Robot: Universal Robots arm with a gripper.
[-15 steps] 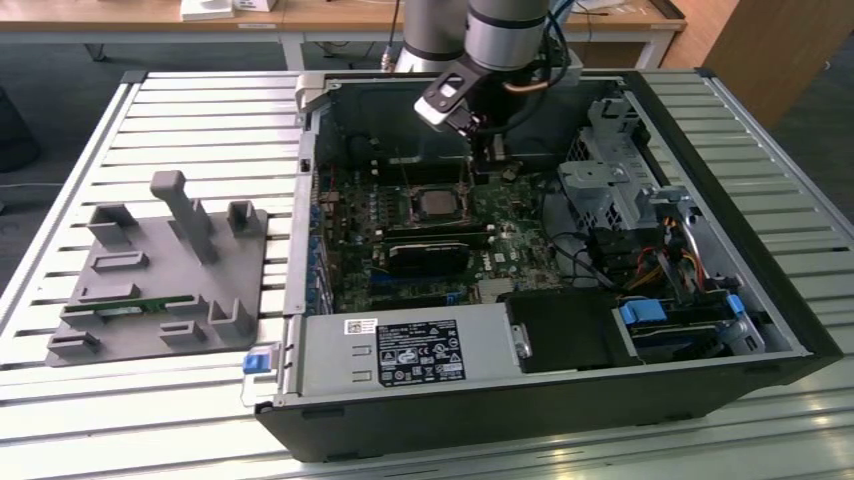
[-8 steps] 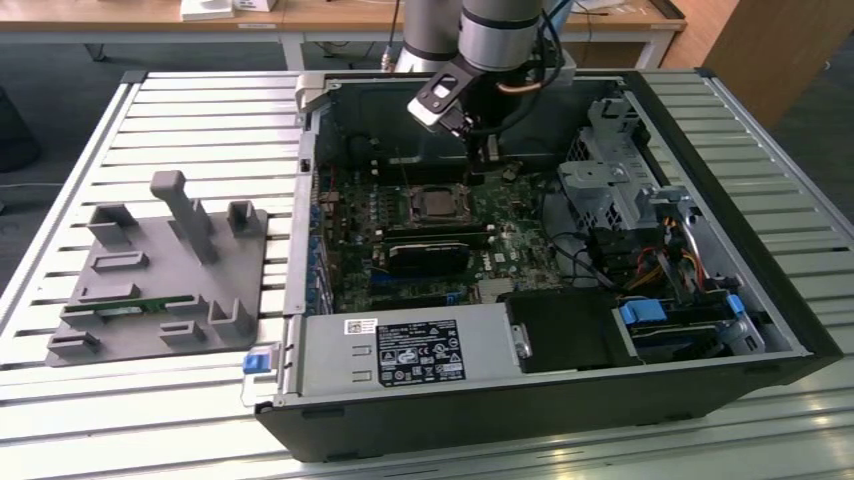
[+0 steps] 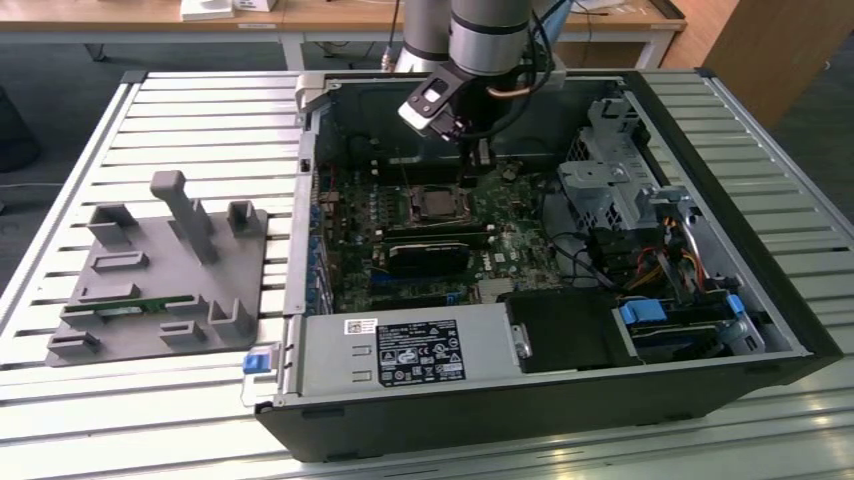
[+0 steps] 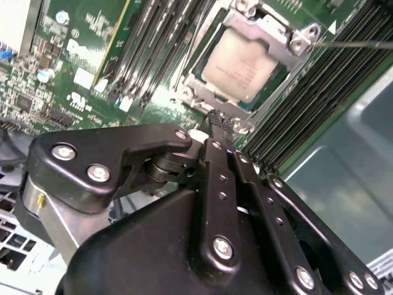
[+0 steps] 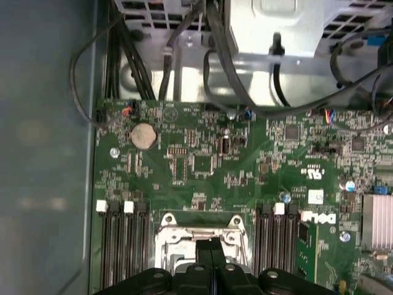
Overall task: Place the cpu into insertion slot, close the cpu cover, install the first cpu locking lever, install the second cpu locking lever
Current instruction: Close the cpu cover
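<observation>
In the exterior view's upper middle, the shut, empty gripper (image 3: 471, 165) stands just beside the cover (image 4: 261, 27), lowered over the cpu (image 4: 245, 64). The wire lever (image 4: 356, 43) looks stiff, springy and slippery, so it is best pressed near its end.

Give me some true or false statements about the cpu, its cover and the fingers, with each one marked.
1. The cpu lies under the cpu cover's window. True.
2. The cpu cover stands raised on its hinge. False: it lies flat around the cpu.
3. The gripper's fingers are spread wide. False: they are pressed together.
4. The gripper is at the cover's edge. True.
5. The grey fixture plate lies to the exterior view's right of the computer case. False: left.
</observation>
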